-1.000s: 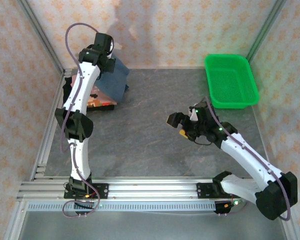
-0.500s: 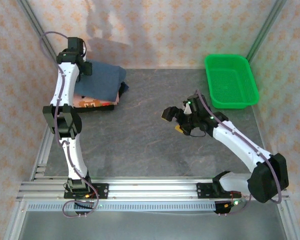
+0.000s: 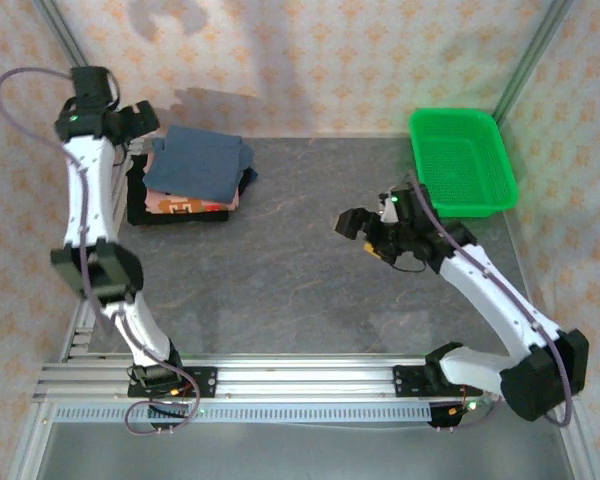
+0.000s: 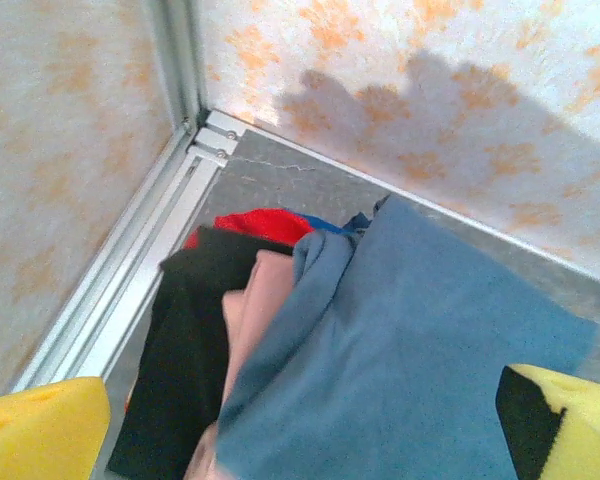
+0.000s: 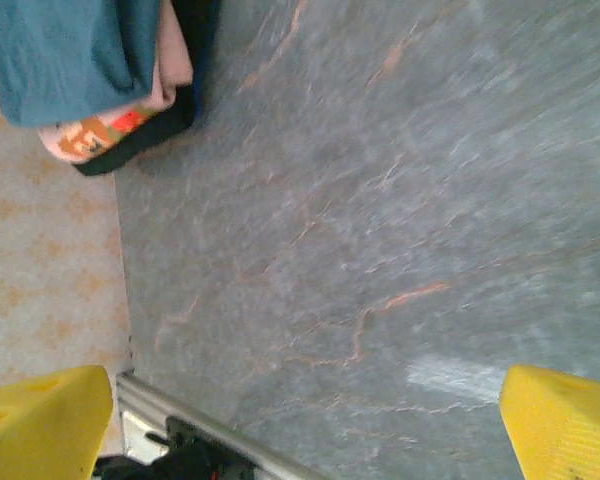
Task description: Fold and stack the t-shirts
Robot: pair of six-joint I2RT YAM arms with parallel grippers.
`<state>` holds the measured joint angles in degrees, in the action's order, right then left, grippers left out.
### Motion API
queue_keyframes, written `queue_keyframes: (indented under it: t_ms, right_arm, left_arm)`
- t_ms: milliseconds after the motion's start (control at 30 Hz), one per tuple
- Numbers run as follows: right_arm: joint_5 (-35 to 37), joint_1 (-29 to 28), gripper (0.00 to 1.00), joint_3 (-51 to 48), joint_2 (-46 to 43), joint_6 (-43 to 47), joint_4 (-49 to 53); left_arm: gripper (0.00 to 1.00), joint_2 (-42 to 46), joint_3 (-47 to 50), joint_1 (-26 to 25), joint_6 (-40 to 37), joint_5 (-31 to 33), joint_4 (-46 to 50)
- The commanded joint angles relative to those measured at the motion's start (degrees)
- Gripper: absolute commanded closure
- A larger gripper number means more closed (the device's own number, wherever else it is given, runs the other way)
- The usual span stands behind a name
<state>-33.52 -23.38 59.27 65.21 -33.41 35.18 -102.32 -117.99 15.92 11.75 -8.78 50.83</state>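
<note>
Slate-blue cloth t-shirt [image 3: 202,165] lay atop salmon-pink printed t-shirt [image 3: 183,204] and black t-shirt [image 3: 138,200], the stack just below the left tool [image 3: 138,125], whose jaws gaped wide and empty. Right tool [image 3: 363,234] sat well off the stack over the grey bench [image 3: 280,290], spread wide, holding nothing.

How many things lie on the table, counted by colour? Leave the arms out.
Slate-blue t-shirt: 1
Salmon-pink t-shirt: 1
Black t-shirt: 1
Green basket: 1
Total: 4
Red cloth peeking out behind: unclear whose, not counted.
</note>
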Motion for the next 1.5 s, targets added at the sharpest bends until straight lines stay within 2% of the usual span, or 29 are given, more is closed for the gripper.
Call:
queue_keyframes:
  t_ms: [0, 167, 267, 400, 500, 567, 667, 700, 733, 833, 867, 900, 933, 967, 1000, 1033, 1067, 1133, 1167, 1200, 1300, 1367, 1467]
  right_arm:
    - [7.7, 6.2, 0.01, 1.9, -6.5, 7.1, 6.7]
    - [22.9, 16.8, 0.01, -4.2, -11.6, 11.8, 6.9]
    - [35.4, 20.1, 0.01, -12.2, -13.9, 11.2, -1.4]
    - [49.4, 20.9, 0.01, -27.4, -17.4, 15.9, -22.7]
    - [54.3, 21.1, 0.01, -37.7, -18.0, 21.2, -39.8]
    - [54.4, 21.2, 0.0, -41.0, -16.3, 23.5, -47.5]
    - [52.1, 21.3, 0.01, -45.3, -10.9, 25.2, -58.9]
    - [50.9, 21.3, 0.01, -47.2, -8.7, 26.5, -65.6]
    - [50.3, 21.3, 0.01, -47.6, -7.4, 26.6, -68.3]
    - [46.5, 22.0, 0.0, -49.1, 1.0, 28.0, -83.5]
    - [46.1, 22.1, 0.0, -48.7, 4.0, 28.3, -86.3]
    - [45.3, 22.5, 0.0, -47.4, 6.9, 29.6, -87.7]
    - [45.6, 22.8, 0.0, -45.4, 9.7, 30.2, -87.1]
    - [44.9, 23.6, 0.0, -44.0, 13.3, 29.5, -88.2]
    - [43.0, 24.5, 0.01, -43.3, 18.7, 29.7, -93.6]
    - [39.2, 24.4, 0.01, -42.5, 21.3, 31.5, -93.7]
    - [38.2, 24.1, 0.01, -40.1, 23.7, 32.4, -91.7]
    - [41.1, 22.5, 0.01, -36.8, 22.5, 33.2, -83.2]
    - [40.9, 22.5, 0.01, -37.5, 22.4, 33.2, -85.0]
    - [40.9, 22.5, 0.01, -38.4, 23.5, 33.4, -88.9]
    - [40.7, 22.5, 0.01, -38.0, 22.4, 33.4, -85.8]
    - [40.8, 22.5, 0.01, -38.6, 23.1, 33.5, -88.8]
    - [40.7, 22.4, 0.01, -38.2, 22.9, 33.4, -87.3]
  left_arm:
    - [0.0, 16.4, 16.7, 1.1, 6.2, -3.1, -10.1]
    - [0.0, 38.4, 49.6, 0.5, 8.7, 3.8, -22.9]
    - [0.0, 46.4, 65.5, -4.1, 6.2, 9.7, -31.2]
    - [0.0, 48.1, 80.6, -11.0, -3.0, 13.9, -43.5]
    - [0.0, 48.6, 90.0, -13.5, -7.3, 17.0, -57.8]
    - [0.0, 47.3, 95.0, -13.5, -7.1, 17.9, -67.6]
    - [0.0, 40.8, 97.0, -13.5, -5.6, 17.3, -77.1]
    - [0.0, 37.7, 97.4, -13.6, -5.7, 16.3, -81.4]
    - [0.0, 33.9, 97.7, -13.7, -5.6, 15.9, -85.8]
    - [0.0, 22.8, 95.9, -13.7, -6.6, 13.3, -92.2]
    - [0.0, 21.1, 94.7, -14.2, -8.6, 9.7, -91.7]
    - [0.0, 18.9, 94.4, -15.7, -10.8, 8.7, -93.3]
    - [0.0, 15.7, 95.3, -16.4, -11.7, 9.5, -98.8]
    - [0.0, 15.6, 95.4, -16.2, -11.4, 9.3, -98.5]
    - [0.0, 17.4, 94.2, -16.1, -10.8, 9.8, -93.0]
    - [0.0, 16.1, 95.1, -16.1, -10.9, 10.0, -97.4]
    - [0.0, 16.7, 94.6, -16.1, -10.9, 9.9, -95.4]
    - [0.0, 16.3, 94.3, -16.4, -11.3, 10.2, -95.5]
    - [0.0, 16.8, 93.6, -16.4, -11.2, 10.4, -93.0]
    - [0.0, 16.3, 94.0, -16.7, -11.6, 10.9, -94.7]
    - [0.0, 16.7, 93.5, -17.1, -11.7, 11.6, -93.1]
    - [0.0, 16.6, 93.6, -17.2, -11.7, 11.7, -93.4]
    - [0.0, 16.5, 93.6, -17.1, -11.7, 11.7, -93.5]
